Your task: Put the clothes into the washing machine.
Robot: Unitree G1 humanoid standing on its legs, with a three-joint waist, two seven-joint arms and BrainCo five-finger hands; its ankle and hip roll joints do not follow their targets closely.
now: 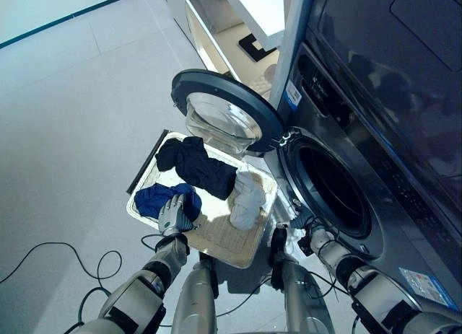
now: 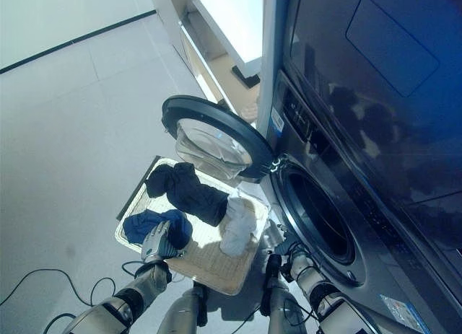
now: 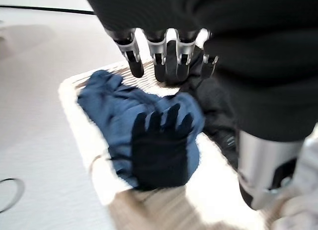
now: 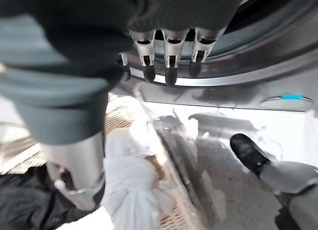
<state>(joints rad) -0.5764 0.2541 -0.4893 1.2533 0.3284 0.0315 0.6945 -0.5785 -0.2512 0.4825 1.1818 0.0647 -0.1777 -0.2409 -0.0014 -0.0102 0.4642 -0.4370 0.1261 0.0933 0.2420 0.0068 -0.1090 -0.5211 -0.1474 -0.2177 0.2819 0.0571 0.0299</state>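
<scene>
A: Where are the clothes?
B: All in the basket, on the floor just before the washer. The blue cloth lies at the corner far from the washer, the black cloth beside it, the white cloth nearest the drum.

A: And the hands?
B: The left hand hovers over the blue cloth, fingers straight, holding nothing. The right hand is below the drum, fingers relaxed, empty. The door stands open above the basket.
</scene>
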